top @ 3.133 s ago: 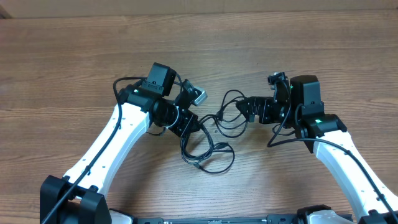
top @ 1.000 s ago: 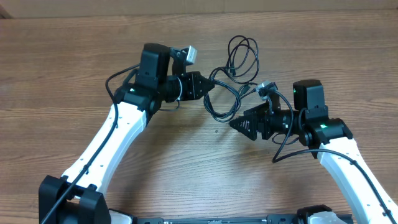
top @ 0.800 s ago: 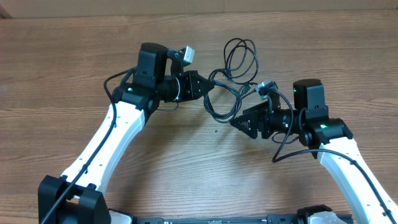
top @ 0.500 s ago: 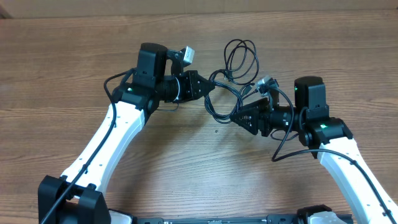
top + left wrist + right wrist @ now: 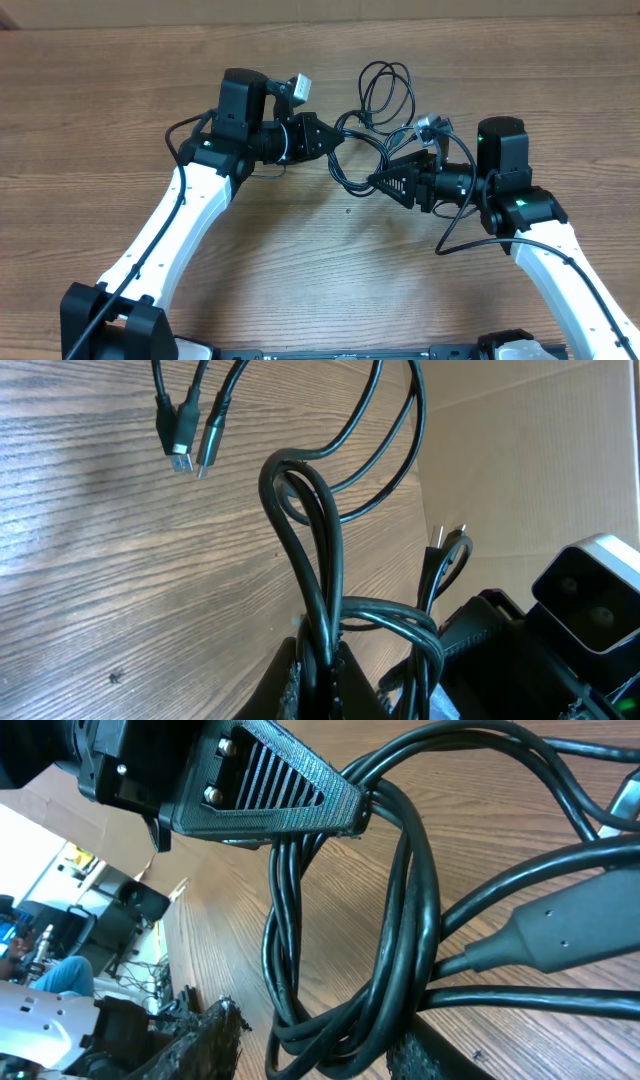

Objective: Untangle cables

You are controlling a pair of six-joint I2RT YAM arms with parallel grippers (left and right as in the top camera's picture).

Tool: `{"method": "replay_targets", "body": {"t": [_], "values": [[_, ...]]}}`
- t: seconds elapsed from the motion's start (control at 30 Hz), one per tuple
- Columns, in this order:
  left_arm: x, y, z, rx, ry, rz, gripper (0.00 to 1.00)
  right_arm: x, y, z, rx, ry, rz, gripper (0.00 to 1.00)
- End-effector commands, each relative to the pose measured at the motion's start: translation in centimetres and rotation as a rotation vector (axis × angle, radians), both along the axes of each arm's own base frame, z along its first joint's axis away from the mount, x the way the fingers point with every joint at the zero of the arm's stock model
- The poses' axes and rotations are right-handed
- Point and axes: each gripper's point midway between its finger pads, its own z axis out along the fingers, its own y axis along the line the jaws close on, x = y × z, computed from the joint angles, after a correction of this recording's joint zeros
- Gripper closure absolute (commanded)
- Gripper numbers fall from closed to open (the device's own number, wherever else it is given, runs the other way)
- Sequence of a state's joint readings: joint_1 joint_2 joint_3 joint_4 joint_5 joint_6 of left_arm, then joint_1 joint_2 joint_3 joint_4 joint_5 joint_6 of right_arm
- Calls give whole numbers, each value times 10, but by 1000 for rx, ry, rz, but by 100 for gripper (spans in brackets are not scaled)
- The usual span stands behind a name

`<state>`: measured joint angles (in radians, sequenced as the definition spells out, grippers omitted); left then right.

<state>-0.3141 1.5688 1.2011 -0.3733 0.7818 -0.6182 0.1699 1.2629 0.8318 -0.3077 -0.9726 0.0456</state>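
Left claw (image 5: 338,140) is pinching the cables (image 5: 405,920) tight. Our right claw (image 5: 378,181) sits half-open around them, so we'd close on one strand only and pull gently.

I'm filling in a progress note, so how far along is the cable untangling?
Done: little; the cables are one twisted bundle, though a few plug ends show clear of it. In hand: the left gripper is shut on the bundle, and the right gripper straddles its loop, jaws open. Left: separating the strands and laying each cable out alone.
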Motion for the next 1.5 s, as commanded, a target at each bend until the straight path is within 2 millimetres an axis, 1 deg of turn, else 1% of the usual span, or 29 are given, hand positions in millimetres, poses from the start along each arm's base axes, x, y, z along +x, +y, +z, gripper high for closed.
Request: {"method": "replay_targets", "body": {"t": [0.0,0.1,0.27,0.4,0.53,0.57,0.6,0.67,0.8,0.83,0.9,0.97,1.03,1.3,1.47], "values": [[3,3,7,30,-81,-7,96,-2,4,21,40,-47,31,54],[6,9,-1,81,-87,20,96,0,4,23,43,-56,29,54],[10,22,-15,169,-77,73,96,6,5,33,76,-62,8,57],[11,21,-15,168,-83,75,96,9,6,38,93,-62,-3,59],[12,21,-14,166,-86,75,96,8,5,37,94,-49,-5,59],[12,21,-14,164,-86,72,96,9,5,37,93,-48,-6,58],[11,21,-14,165,-85,72,96,9,5,37,92,-49,-9,54],[9,20,-14,163,-94,51,96,12,3,35,79,-52,-30,51],[-2,9,-6,109,-116,-39,96,25,-4,29,25,-84,-103,49],[-4,7,-4,92,-114,-57,96,26,-4,28,16,-104,-98,49],[-10,3,-1,61,-107,-87,96,26,-4,27,4,-130,-87,46],[-14,0,2,38,-102,-110,96,27,-4,25,0,-130,-84,41],[-16,-2,4,21,-98,-125,96,28,-3,22,-2,-122,-84,38],[-27,-9,12,-39,-83,-184,96,34,-2,5,-19,-85,-75,37],[-28,-10,12,-39,-85,-188,96,31,7,-2,-22,-66,-49,38]]}}
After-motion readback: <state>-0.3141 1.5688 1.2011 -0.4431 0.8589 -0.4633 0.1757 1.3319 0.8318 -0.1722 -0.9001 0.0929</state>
